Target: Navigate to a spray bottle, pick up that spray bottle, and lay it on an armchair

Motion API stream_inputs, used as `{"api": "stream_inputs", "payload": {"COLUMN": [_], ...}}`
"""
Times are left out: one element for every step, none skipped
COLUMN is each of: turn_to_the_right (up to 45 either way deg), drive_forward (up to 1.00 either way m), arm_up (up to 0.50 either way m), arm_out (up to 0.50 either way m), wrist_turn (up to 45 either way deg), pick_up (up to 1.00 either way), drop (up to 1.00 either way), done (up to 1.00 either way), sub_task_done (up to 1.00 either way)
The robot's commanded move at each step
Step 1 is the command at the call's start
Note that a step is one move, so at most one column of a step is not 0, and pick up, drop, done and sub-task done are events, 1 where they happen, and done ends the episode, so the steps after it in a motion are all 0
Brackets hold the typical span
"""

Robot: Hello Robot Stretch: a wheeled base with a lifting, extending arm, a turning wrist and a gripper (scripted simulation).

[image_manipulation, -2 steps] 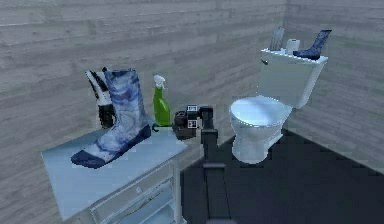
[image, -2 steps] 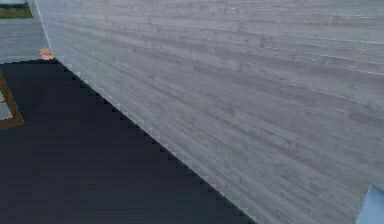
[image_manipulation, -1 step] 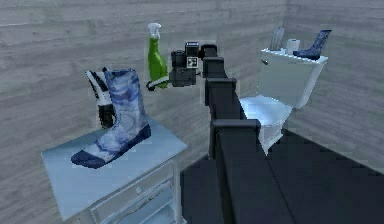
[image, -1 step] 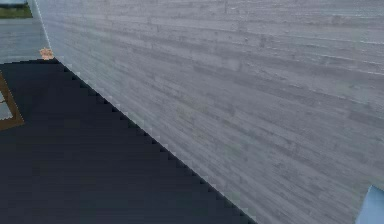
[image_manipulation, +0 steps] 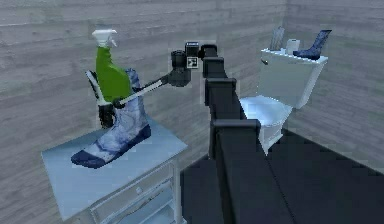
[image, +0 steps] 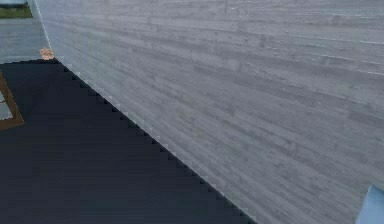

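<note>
A pale blue drawer cabinet (image_manipulation: 60, 165) stands on dark floor (image_manipulation: 330, 180) against a grey plank wall (image: 230, 90), with a white toilet (image_manipulation: 275, 95) nearby. The green spray bottle (image_manipulation: 110, 70) is upright at the gripper (image_manipulation: 103, 95), in front of a blue-and-white boot (image_manipulation: 115, 140) standing on the cabinet — whether the fingers grip it, or how they are set, cannot be told. The cabinet's base is cut off.

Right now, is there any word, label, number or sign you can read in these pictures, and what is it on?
None can be read.
Spray bottle: plain green, no label to be made out.
White squares on the arm: black marks, no letters.
Items on the toilet tank: too small to tell.
</note>
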Motion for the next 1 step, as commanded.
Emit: {"api": "stream_inputs", "payload": {"turn_to_the_right": [0.0], "drive_forward": [0.0], "arm_up": [0.0], "arm_out": [0.0], "wrist_turn": [-45.0], "pick_up": [0.0], "drop": [0.0], "done": [0.0], "sub_task_done": [0.0]}}
